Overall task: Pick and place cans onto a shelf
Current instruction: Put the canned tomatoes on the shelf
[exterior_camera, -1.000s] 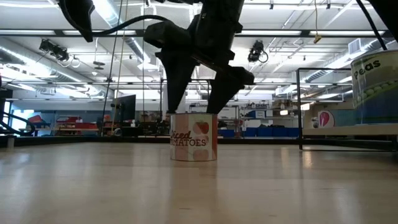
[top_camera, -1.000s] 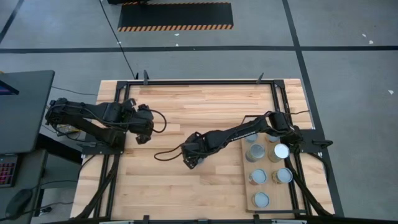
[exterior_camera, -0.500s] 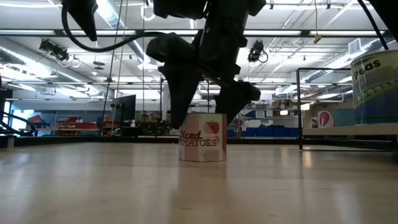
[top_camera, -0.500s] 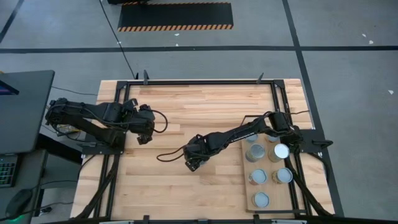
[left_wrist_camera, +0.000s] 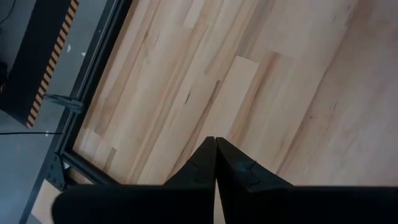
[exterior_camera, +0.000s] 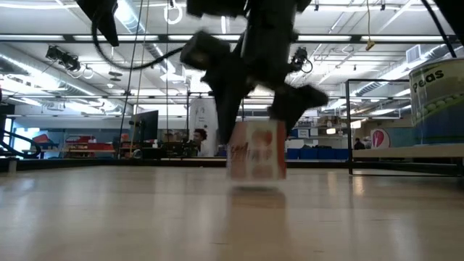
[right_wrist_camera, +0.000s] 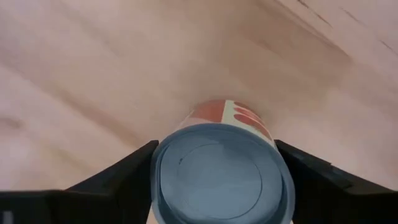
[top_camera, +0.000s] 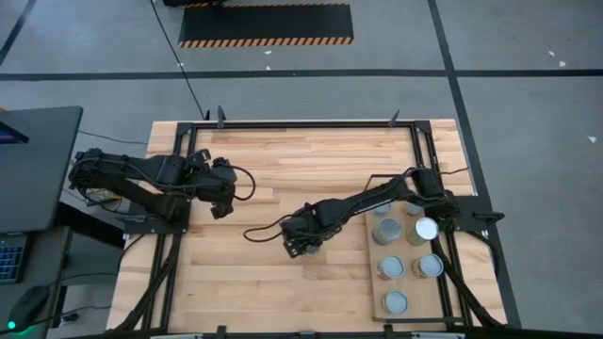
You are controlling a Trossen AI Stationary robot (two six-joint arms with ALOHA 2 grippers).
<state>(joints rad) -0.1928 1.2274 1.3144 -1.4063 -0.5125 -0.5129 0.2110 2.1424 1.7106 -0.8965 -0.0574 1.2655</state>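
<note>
A tin with a red and white tomato label, the can (right_wrist_camera: 221, 177) (exterior_camera: 257, 150), is held just off the table, mid-table, between the fingers of my right gripper (top_camera: 303, 245) (exterior_camera: 258, 119), which is shut on it. The shelf (top_camera: 407, 282), a pale board at the table's right, carries several silver-topped cans (top_camera: 390, 268). My left gripper (top_camera: 219, 209) (left_wrist_camera: 215, 163) hangs shut over the table's left part and holds nothing. My right gripper pinches the tomato can by two opposite sides of its wall (right_wrist_camera: 159, 163), near the top rim, between its two fingers (right_wrist_camera: 121, 174). The fingers come from above, pointing steeply down. The can is upright; its base is just off the table.
A large can labelled Peas (exterior_camera: 438, 98) stands close to the low camera at the right. The shelf's thin black frame (exterior_camera: 349, 127) rises beside it. Bare planks (top_camera: 283, 160) lie between the two arms. A black metal frame (top_camera: 301, 123) edges the table.
My right gripper has gone toward the table's right edge and a little toward its near edge, rolling its wrist. The tomato can has travelled the same way between its fingers, staying upright.
</note>
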